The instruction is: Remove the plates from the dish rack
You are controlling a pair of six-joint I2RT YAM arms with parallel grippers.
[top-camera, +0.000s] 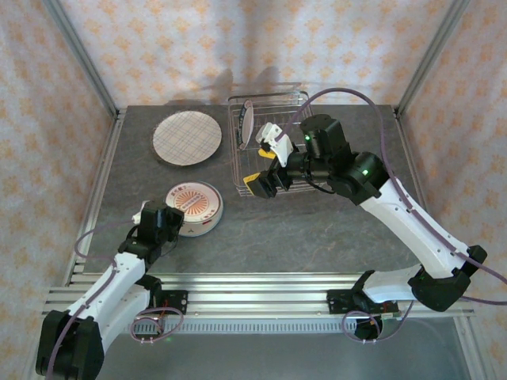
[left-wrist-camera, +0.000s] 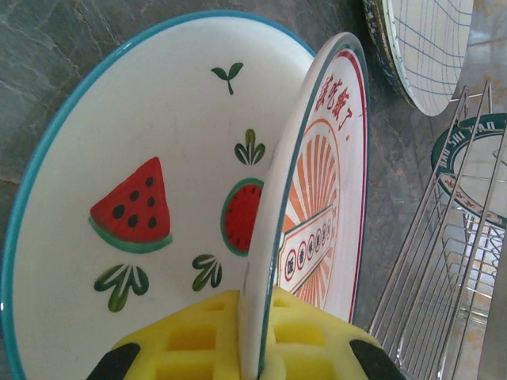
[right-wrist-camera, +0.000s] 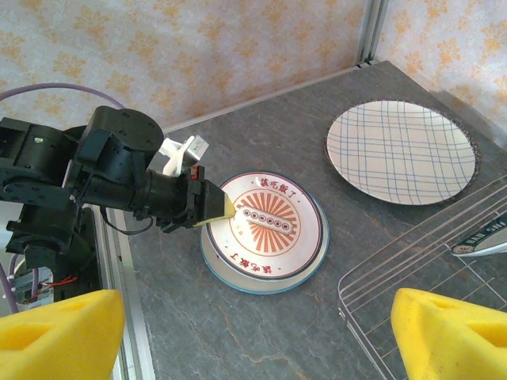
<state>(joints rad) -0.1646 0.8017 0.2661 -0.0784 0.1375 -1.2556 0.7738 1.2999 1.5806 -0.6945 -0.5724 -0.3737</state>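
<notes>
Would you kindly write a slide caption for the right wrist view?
Left pincer grips the sunburst plate over another plate; grid plate beyond, dish rack at right.

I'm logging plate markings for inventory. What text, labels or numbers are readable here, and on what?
"该吃饭了", it seems: red characters arched along the sunburst plate's upper rim.
Circled characters on its centre band: too small to read.
Red characters on its lower rim: too blurred to read.
No text on the grid plate, watermelon plate or dish rack.
</notes>
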